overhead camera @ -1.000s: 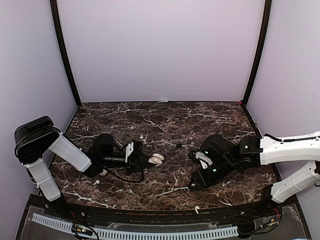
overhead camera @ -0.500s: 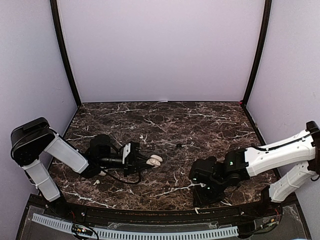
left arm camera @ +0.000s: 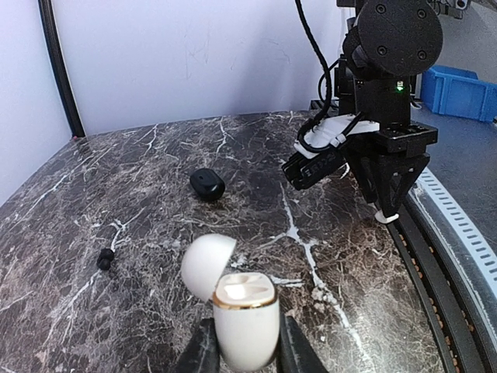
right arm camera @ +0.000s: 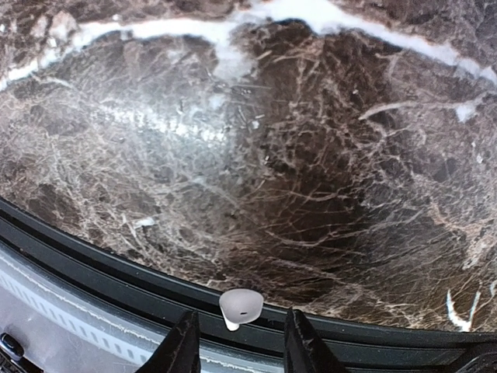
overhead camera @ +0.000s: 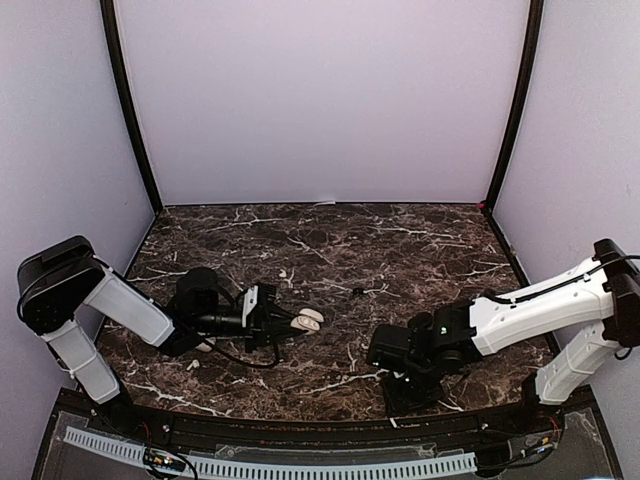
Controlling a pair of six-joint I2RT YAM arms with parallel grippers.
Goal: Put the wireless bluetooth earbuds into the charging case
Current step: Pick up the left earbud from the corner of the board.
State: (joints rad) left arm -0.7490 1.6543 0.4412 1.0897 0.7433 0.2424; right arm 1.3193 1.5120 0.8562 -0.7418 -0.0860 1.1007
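Note:
My left gripper (left arm camera: 245,351) is shut on the body of a white charging case (left arm camera: 246,322), held upright just above the marble with its round lid (left arm camera: 207,265) flipped open. From above, the case (overhead camera: 311,320) shows at that gripper's tips (overhead camera: 288,322). A white earbud (right arm camera: 239,305) lies on the black rim at the table's near edge. My right gripper (right arm camera: 241,347) hangs over it, open, one finger on each side and neither touching. In the left wrist view the same earbud (left arm camera: 386,217) sits just under the right gripper (left arm camera: 386,186).
A black case (left arm camera: 207,184) lies shut on the marble beyond the white one. A tiny black earbud (left arm camera: 104,259) sits to the left. Another white earbud (overhead camera: 192,365) lies near the left arm's wrist. The black rim (right arm camera: 93,260) and a white ribbed strip (overhead camera: 300,467) border the near edge.
My right arm has swung from mid-table down to the near edge and now straddles the white earbud. The left gripper has kept its hold on the case, shifting only slightly.

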